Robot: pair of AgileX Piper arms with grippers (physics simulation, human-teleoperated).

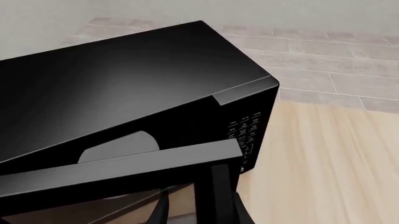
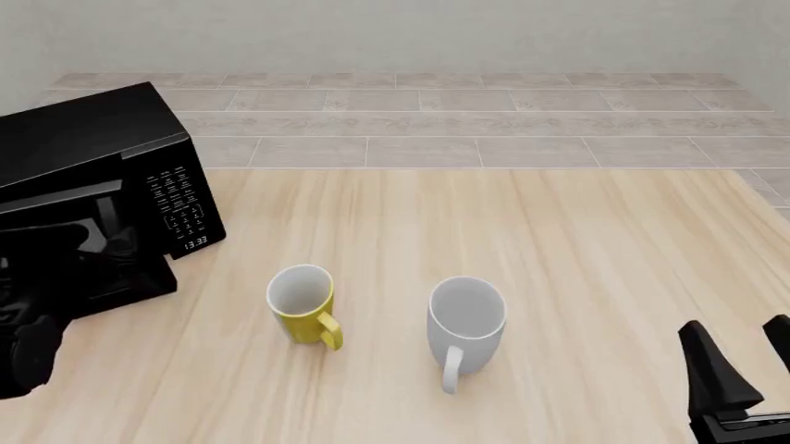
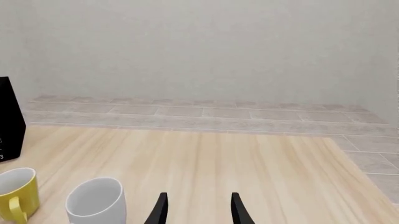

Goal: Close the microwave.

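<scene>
The microwave (image 2: 99, 148) is a large glossy black box at the table's far left, with a white-marked button panel (image 2: 179, 199) and a small clock. Its door (image 1: 124, 175) stands partly ajar. In the left wrist view I look over the door's top edge into the dark cavity. My left gripper (image 1: 192, 207) sits just outside the door near its free edge, fingers apart with the door's handle between them; whether they touch the door I cannot tell. My right gripper (image 2: 741, 356) hovers open at the near right, far from the microwave.
A yellow mug (image 2: 302, 303) and a white mug (image 2: 467, 319) stand upright at the middle of the wooden table (image 2: 556, 240), handles toward me. A tiled ledge and a plain wall run along the back. My left arm (image 2: 31, 347) is a dark mass below the microwave.
</scene>
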